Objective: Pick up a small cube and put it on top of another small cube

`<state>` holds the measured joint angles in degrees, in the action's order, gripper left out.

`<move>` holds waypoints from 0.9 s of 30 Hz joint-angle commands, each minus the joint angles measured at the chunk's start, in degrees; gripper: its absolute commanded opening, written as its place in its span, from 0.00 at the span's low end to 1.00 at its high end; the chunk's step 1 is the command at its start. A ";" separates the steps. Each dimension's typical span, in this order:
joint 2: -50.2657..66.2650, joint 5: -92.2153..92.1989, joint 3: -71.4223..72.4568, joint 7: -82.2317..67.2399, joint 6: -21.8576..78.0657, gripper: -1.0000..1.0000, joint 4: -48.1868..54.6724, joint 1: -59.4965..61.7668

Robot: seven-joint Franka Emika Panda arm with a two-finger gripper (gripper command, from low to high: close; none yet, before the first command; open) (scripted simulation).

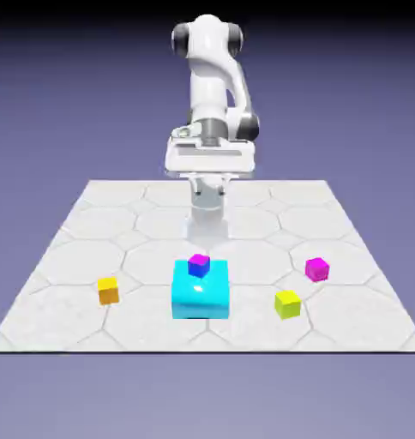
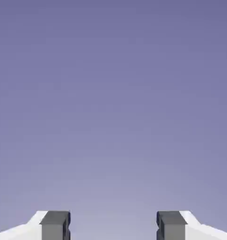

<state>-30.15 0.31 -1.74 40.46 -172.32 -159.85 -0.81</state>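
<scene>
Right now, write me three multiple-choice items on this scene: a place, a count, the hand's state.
1. Where is the two-colored cube?
A) beside the magenta cube
B) on the cyan block
C) held

2. How many small cubes are there?
A) two
B) three
C) four

3. How does the hand stand?
A) open, empty
B) shut
C) gripping a cube

1 B: the two-colored cube sits on the cyan block.
2 C: that one, plus orange, yellow-green and magenta.
3 A: the hand shows its tips apart, only backdrop between.
</scene>
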 commanded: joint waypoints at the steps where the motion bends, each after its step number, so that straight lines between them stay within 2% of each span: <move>1: 2.08 0.26 -1.45 -1.66 1.40 0.50 0.95 -0.10; 23: 47.76 5.91 -33.22 -38.15 32.21 0.50 21.88 -2.35; 25: 48.99 6.06 -34.07 -39.13 33.03 0.50 22.44 -2.41; 27: 53.13 4.00 -31.78 -40.37 28.77 0.50 22.23 -0.01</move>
<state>22.98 4.32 -33.52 0.09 -143.55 -137.62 -0.82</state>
